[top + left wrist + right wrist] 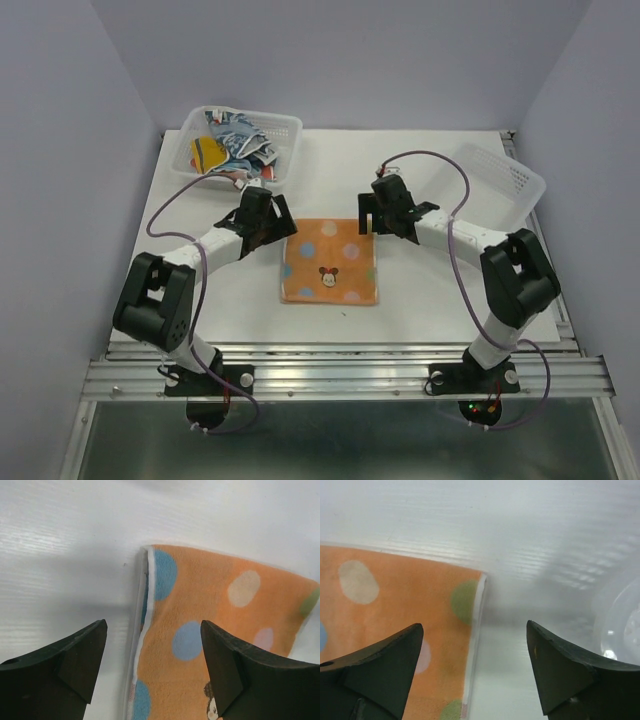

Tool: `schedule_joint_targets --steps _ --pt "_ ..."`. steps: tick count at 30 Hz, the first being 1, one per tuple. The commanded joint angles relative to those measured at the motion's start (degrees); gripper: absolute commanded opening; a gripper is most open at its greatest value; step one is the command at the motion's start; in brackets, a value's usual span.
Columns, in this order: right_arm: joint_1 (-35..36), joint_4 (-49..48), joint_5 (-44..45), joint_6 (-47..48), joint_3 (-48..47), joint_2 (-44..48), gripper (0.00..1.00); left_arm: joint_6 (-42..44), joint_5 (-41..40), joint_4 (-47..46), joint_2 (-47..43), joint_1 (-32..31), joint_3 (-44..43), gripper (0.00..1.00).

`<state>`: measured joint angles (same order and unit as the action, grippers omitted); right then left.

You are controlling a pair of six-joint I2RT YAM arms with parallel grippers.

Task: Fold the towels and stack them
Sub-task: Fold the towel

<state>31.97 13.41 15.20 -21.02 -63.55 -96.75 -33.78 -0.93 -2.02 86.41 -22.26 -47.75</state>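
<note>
Standing wide open with nothing held, your left gripper [272, 222] sits at the far left corner of the orange dotted towel [330, 262]. In its wrist view the gripper [152, 630] straddles the towel's [210, 610] left edge: one finger over bare desk [65, 555], the other over the cloth. The fingertips do not touch the surface.

Your right gripper [384, 212] is just as wide open and also holds nothing. It sits at the towel's far right corner. In its wrist view the gripper [475, 630] has one finger over the towel [395, 600] and the other over bare desk [530, 555].

The towel lies flat near the middle of the desk [430, 310], a little toward the near edge, between the two arms. A small cartoon face shows near its near edge.

At the far left corner of the desk, a white basket [290, 125] holds a loose heap of other towels [232, 145]. A second white basket [530, 180] stands at the far right corner.
</note>
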Motion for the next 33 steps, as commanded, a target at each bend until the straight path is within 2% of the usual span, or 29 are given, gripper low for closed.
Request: schedule_joint_targets --steps 1,4,6,7,8,10,14,22,29,32,33 --pt "-1.6 -0.5 -1.5 5.9 -5.8 -3.5 0.85 2.5 -1.4 -2.6 4.5 0.4 -5.4 0.85" --pt "-2.5 0.0 -2.9 7.5 -8.2 -5.9 0.79 2.6 -1.3 -2.5 7.4 0.5 -7.6 0.78" --pt "-3.7 -0.2 -4.2 8.4 -9.2 -8.1 0.63 2.6 -1.3 -2.5 10.2 0.8 -8.8 0.72" --pt "-3.7 -0.4 -4.7 8.4 -9.4 -8.1 0.63 2.5 -1.3 -2.4 10.2 0.8 -9.1 0.72" --pt "-4.1 -0.3 -5.4 8.7 -9.7 -9.1 0.57 2.4 -1.2 -2.4 11.1 1.0 -9.3 0.7" --pt "-4.7 -0.2 -5.9 9.1 -10.5 -9.8 0.52 2.3 -1.7 -2.4 11.8 1.1 -9.7 0.65" --pt "-5.1 -2.1 -8.6 9.3 -10.5 -11.1 0.46 2.0 -2.8 -2.0 14.0 1.3 -11.1 0.61" --pt "-5.7 -1.7 -8.5 10.1 -12.5 -15.0 0.35 1.8 -2.4 -1.8 17.8 1.3 -13.7 0.51" --pt "-5.9 -3.0 -9.1 11.0 -11.9 -15.7 0.35 1.1 -3.1 -1.6 18.9 1.3 -14.4 0.49" --pt "-5.9 -3.8 -9.4 11.4 -11.4 -15.4 0.35 1.1 -3.2 -1.4 19.5 1.3 -14.8 0.4" --pt "-5.9 -4.0 -9.8 11.3 -11.3 -15.1 0.35 1.1 -2.9 -1.5 19.8 1.3 -15.2 0.33"
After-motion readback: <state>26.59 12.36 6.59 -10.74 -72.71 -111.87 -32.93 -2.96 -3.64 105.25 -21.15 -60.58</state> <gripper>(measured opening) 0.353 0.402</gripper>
